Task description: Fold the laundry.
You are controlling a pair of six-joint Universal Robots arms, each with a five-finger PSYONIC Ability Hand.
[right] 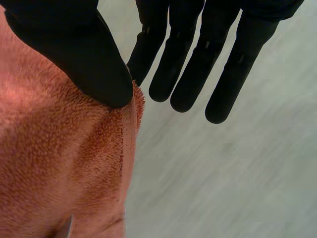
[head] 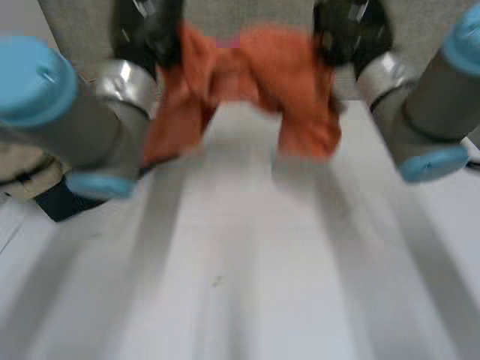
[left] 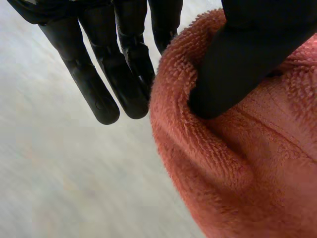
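Pinched at either top end under the thumb of the left hand (left: 237, 64) and the right hand (right: 79, 49), other fingers straight: orange terry towel (head: 247, 67), up above the white table (head: 240, 262), long axis running hand to hand, equally near both, sagging mid-span.

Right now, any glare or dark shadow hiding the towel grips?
Head view: no glare on the table; the raised towel throws just a soft shadow beneath it. Left wrist view: the left hand pinches the towel, evenly lit, with the crease under the thumb darker yet readable. Right wrist view: the right hand pinches the towel's edge, evenly lit, no glare.
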